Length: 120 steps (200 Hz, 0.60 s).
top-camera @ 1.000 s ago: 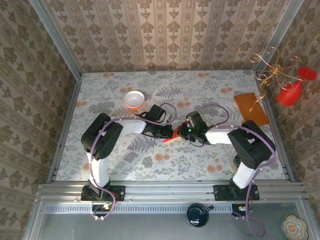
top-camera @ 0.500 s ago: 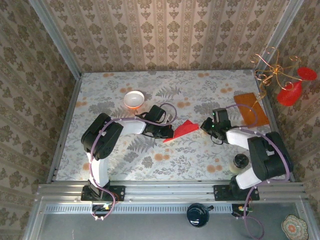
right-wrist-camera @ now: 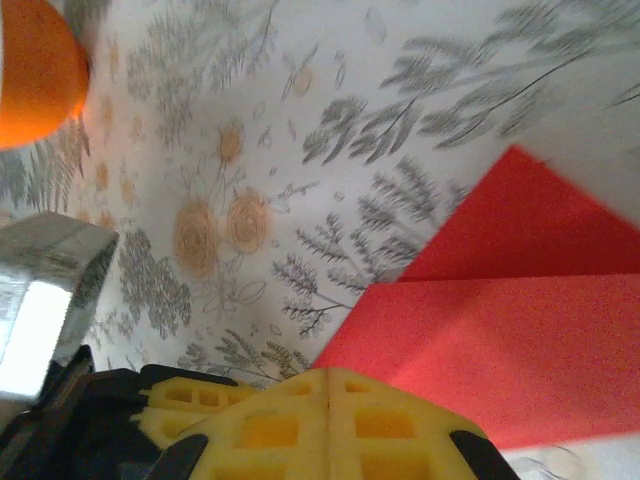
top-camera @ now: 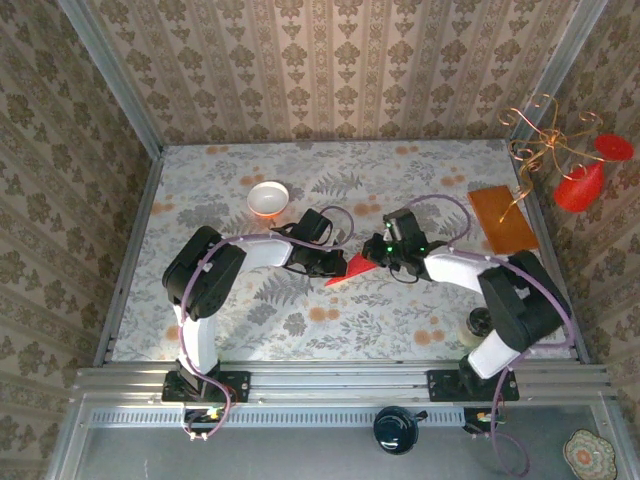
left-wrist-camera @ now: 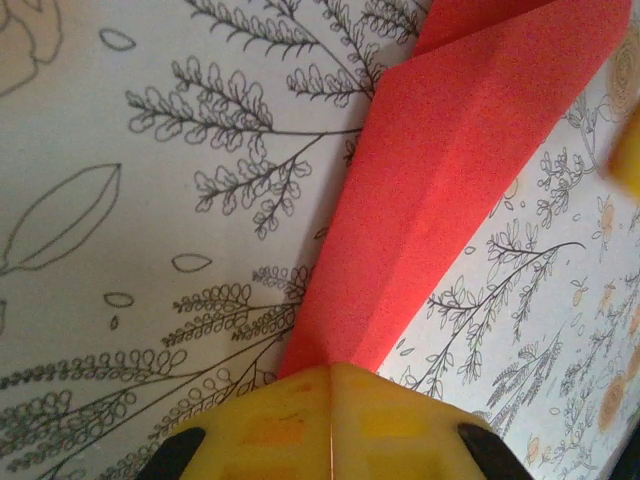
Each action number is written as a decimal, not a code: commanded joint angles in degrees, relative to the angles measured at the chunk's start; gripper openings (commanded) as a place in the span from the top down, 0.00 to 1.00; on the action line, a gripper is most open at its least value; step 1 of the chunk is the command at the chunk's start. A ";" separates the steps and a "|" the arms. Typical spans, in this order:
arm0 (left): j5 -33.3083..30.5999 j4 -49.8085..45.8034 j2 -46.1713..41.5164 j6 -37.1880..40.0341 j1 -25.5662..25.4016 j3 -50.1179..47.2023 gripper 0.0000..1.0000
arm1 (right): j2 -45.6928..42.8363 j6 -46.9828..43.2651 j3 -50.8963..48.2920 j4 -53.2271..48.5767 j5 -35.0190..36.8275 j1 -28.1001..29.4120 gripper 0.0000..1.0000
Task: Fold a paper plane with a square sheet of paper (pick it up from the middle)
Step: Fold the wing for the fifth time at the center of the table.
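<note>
Top external view shows the red sheet point(top-camera: 349, 268) lying near the middle of the surface point(top-camera: 420, 175), no longer a flat square but a narrow wedge with its point toward the left arm. The left wrist view shows a long crease running along it and layers stacked on each other; the right wrist view shows one folded flap lying over another with a sharp corner behind. So several folds look done, and the shape is already close to a dart.

The left claw point(top-camera: 336, 264) is closed, and the narrow end of the paper runs straight into its fingertips, so it seems to pinch that tip. The right claw point(top-camera: 373, 257) is also fully closed, its tips together at the edge of the wider end; it neither pins the paper nor touches it, but moves above it.

I judge the wings and final creases remain. The white bowl point(top-camera: 267, 199) and orange-brown board point(top-camera: 503, 220) sit well apart.
</note>
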 commanded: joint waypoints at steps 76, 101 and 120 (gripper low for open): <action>1.52 -2.69 -0.79 4.69 -0.20 2.38 0.87 | 10.00 -2.17 3.16 -3.85 -5.15 0.13 0.97; 2.40 -3.46 0.89 5.16 -0.46 3.17 0.87 | 11.01 -3.31 3.21 -4.87 -5.66 -0.30 0.98; 2.14 -4.49 1.48 6.35 -0.73 3.66 0.87 | 11.88 -4.67 3.60 -5.86 -6.19 -0.87 0.98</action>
